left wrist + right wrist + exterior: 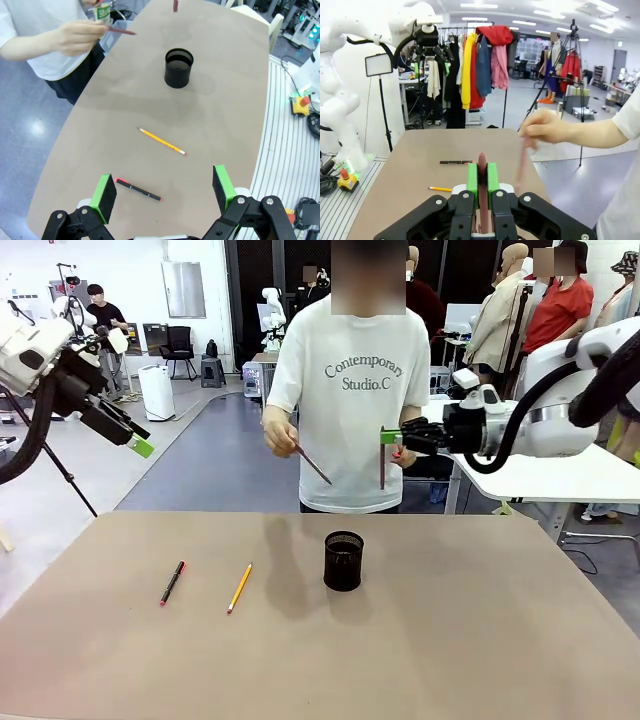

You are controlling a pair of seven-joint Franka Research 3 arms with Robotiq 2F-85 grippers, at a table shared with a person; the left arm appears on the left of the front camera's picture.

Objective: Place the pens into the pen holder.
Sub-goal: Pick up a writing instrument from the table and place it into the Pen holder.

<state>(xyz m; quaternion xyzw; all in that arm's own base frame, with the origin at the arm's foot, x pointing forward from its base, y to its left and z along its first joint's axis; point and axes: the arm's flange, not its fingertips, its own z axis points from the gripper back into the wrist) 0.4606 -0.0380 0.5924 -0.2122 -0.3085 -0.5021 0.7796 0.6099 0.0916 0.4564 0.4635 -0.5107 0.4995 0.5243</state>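
Right end effector (390,437) pinches a dark-red pen (382,466) upright; best centred squarely over the holder (343,561), lowered tip-first, then released. Left end effector (164,189) hangs spread.

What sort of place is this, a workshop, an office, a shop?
Most likely a robotics research lab in a big open hall. White robot arms flank a plain table. Around it stand a camera tripod, a studio light panel and a clothes rack, probably kept as test props.
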